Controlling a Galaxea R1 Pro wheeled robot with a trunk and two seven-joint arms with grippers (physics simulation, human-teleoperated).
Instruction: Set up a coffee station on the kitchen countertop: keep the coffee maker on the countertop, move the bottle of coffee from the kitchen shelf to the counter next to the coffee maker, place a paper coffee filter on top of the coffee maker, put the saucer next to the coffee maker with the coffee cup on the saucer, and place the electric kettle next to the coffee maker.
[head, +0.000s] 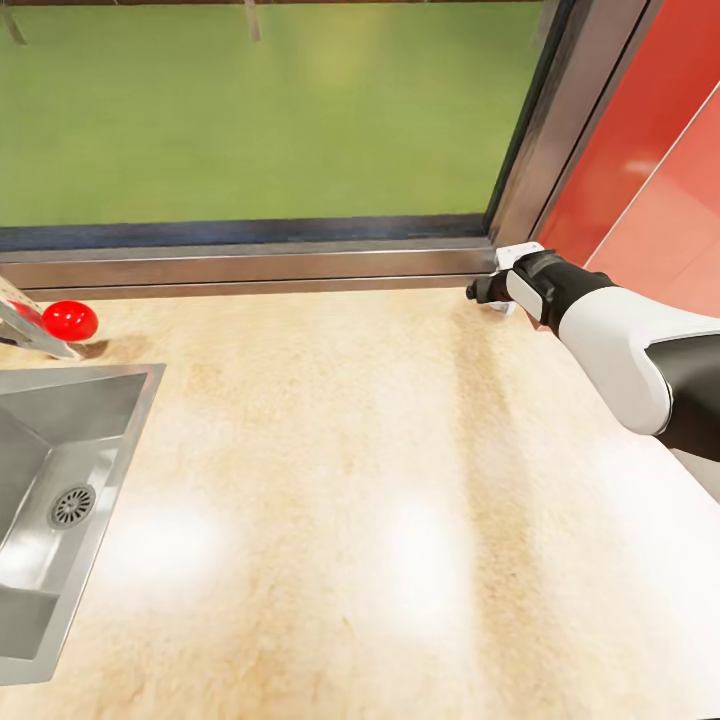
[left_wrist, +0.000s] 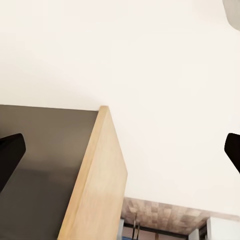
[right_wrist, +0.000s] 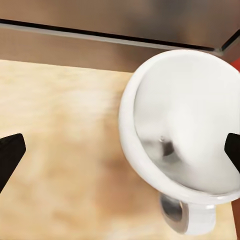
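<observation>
One white coffee cup (right_wrist: 182, 135) sits on the counter (head: 350, 480) by the window frame beneath the right end effector (right_wrist: 120, 152), whose fingers are spread.

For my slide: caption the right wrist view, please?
Open claw hovering over a white coffee cup on the beige countertop.

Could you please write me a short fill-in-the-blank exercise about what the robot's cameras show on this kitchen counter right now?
1. The white ceramic coffee cup stands on the beige speckled countertop in front of the right end effector, whose dark fingertips are spread ____.
2. The steel sink is set into the counter at the head view's ____ edge.
3. The round object behind the sink is coloured ____.

Missing words: open; left; red
</observation>
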